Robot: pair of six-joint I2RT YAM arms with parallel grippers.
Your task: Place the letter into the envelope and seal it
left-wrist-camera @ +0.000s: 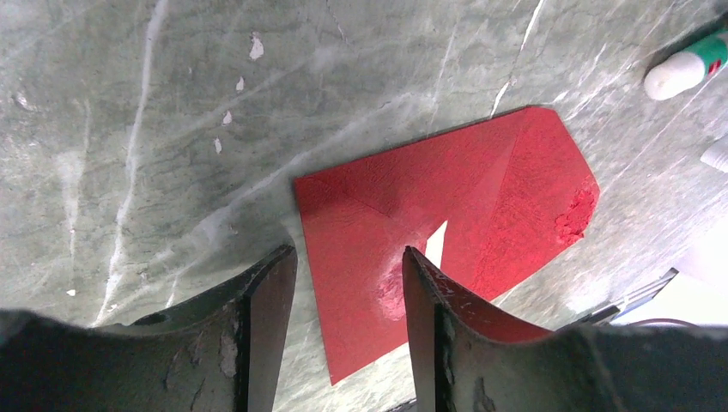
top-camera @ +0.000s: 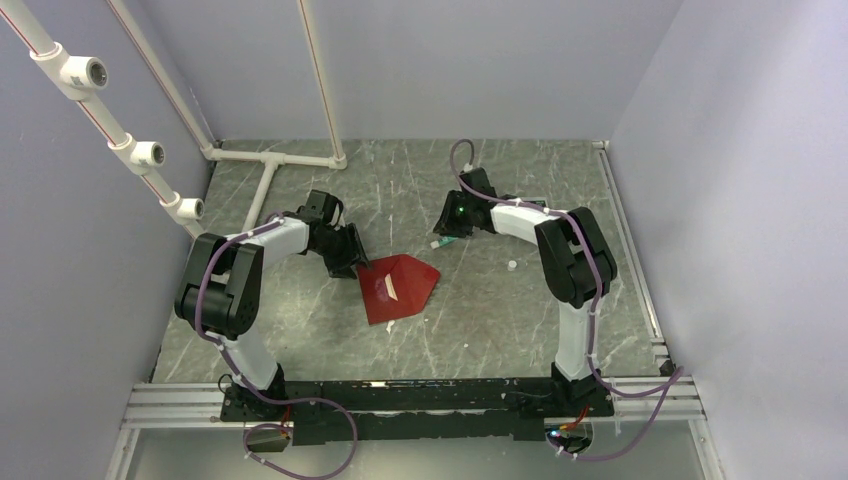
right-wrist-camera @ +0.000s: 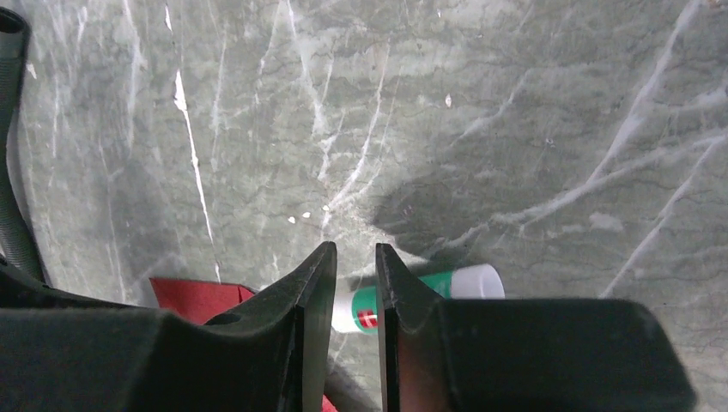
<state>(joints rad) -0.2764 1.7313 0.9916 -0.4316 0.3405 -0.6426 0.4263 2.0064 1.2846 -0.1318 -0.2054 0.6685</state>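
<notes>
So the envelope [top-camera: 400, 288] lies flat on the worktop [top-camera: 500, 330], about the centre of the top view, with a pale sliver [left-wrist-camera: 436, 245] showing near its middle. The left tool [left-wrist-camera: 348, 257] sits over its upper-left corner, fingers apart, holding nothing. The right tool [right-wrist-camera: 356, 251] is up and right of centre, fingers nearly together over a white-and-green glue stick [right-wrist-camera: 455, 285]. It's not pinching it.

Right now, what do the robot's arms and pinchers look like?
Both the left arm and right arm have white curved shells, chunky black joints and purple cables looping along them. A tiny green light glows on the right one. The left gripper and right gripper each have two thick black fingers.
</notes>
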